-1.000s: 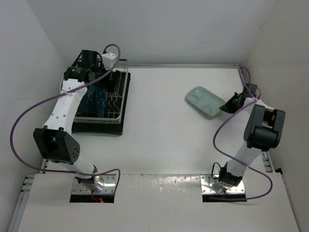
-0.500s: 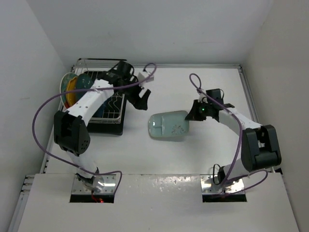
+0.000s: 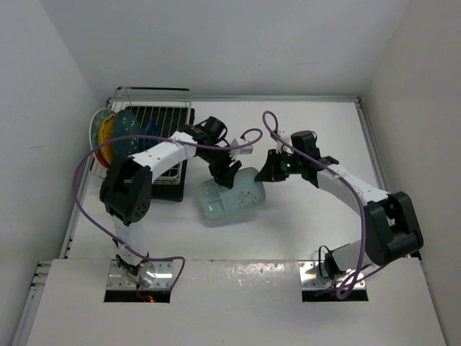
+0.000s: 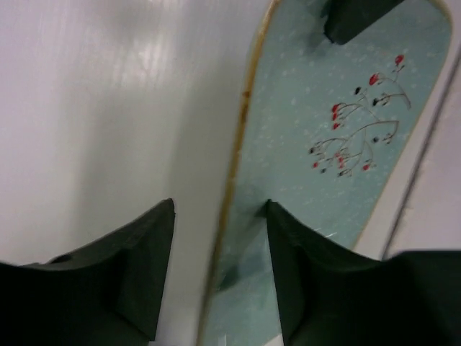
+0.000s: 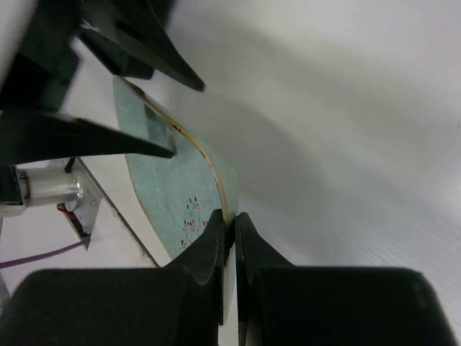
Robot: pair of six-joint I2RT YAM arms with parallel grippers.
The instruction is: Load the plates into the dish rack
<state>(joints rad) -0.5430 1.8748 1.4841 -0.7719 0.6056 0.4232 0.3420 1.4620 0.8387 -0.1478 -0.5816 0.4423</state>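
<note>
Mint plate (image 3: 229,198) runs lengthwise left-right, right gripper (image 5: 229,220) pinching it, left gripper (image 4: 220,207) open.

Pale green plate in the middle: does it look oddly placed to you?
Yes. The pale green plate is tilted, apparently off the table, not lying flat. The right end effector pinches one rim; the left end effector straddles another stretch of rim, open. It looks like a handover rather than a mishap; no cracks show.
</note>
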